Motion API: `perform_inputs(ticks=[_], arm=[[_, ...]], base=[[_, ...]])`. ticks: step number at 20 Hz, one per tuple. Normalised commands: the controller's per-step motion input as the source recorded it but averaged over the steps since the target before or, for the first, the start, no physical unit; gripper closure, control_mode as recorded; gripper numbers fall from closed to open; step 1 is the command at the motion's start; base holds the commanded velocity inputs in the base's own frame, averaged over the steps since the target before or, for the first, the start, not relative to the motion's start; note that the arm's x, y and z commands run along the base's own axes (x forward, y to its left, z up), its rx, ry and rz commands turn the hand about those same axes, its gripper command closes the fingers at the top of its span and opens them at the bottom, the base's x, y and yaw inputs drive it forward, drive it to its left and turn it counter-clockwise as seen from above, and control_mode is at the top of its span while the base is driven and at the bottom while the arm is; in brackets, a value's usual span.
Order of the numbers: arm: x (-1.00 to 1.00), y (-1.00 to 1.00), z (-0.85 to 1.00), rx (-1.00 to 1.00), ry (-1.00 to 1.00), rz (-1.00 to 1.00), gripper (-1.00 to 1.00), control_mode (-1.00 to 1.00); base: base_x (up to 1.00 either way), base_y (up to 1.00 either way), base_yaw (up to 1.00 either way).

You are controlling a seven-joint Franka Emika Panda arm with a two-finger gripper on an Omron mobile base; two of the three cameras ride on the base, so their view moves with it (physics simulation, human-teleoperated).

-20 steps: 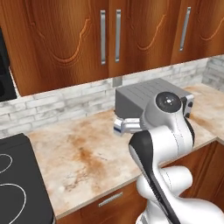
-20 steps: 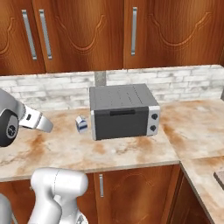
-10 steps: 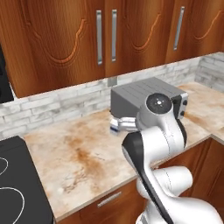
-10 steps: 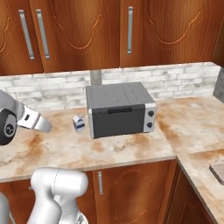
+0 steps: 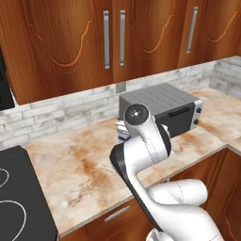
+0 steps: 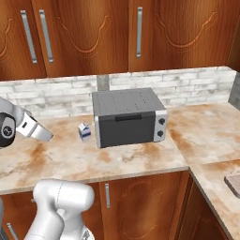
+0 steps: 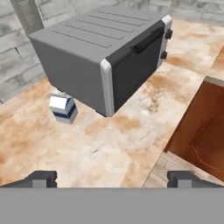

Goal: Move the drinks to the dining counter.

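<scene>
While the marbled tabletop [image 7: 131,144] carries a toaster [image 7: 105,52], the milk carton [image 7: 63,108] stands just beside it at nine o'clock. Light and crushable, it wants a gentle mid-body pinch. Jaws stand apart, empty.

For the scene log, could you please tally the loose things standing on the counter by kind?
Milk carton: 1, white and blue, standing beside the toaster's left end in the right base view.
Toaster: 1, grey, against the brick wall.
Board: 1, at the right edge of the right base view.
Total: 3 things on the counter.
</scene>
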Motion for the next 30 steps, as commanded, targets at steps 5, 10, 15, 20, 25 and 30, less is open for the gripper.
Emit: perform_inputs(ticks=[5,10,15,20,25,30], arm=[[0.18,-0.01,-0.03,0.0,-0.09,0.0,-1.0,-1.0],[0.2,0.0,-0.14,0.0,-0.2,0.0,-1.0,-1.0],[0.24,0.0,-0.21,0.0,-0.15,0.0,-1.0,-1.0],[0.39,0.0,-0.11,0.0,-0.05,0.0,-1.0,-1.0],[0.37,0.04,-0.09,0.0,-0.02,0.0,-1.0,-1.0],[0.44,0.25,-0.22,0.0,0.0,0.0,-1.0,-1.0]], base=[[0.0,0.0,0.0],[0.0,0.0,0.0],[0.0,0.0,0.0],[0.0,0.0,0.0],[0.0,0.0,0.0],[0.0,0.0,0.0]])
